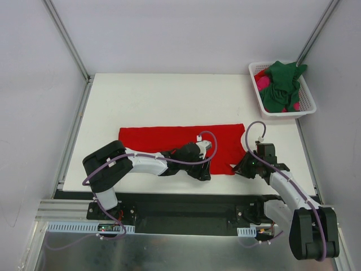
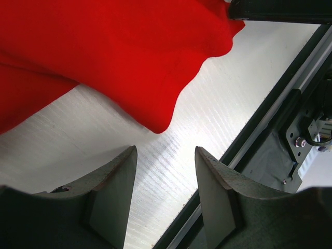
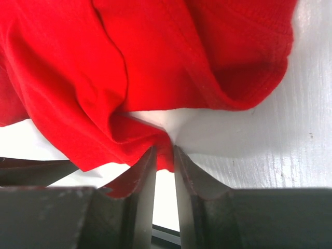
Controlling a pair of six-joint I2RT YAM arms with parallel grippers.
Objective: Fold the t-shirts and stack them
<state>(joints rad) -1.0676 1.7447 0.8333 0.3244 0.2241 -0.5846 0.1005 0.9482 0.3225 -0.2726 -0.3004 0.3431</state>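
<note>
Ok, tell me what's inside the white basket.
A crumpled dark green t-shirt fills the basket, with a magenta-pink t-shirt showing beneath it. The green cloth hides anything lying deeper.

top view looks down from behind over the whole table (image 1: 169, 96); both wrist views sit close on the red t-shirt (image 1: 163, 138)

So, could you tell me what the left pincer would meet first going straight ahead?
Most likely the corner of the red shirt, just ahead; depth is unclear, so the table might come first.
</note>
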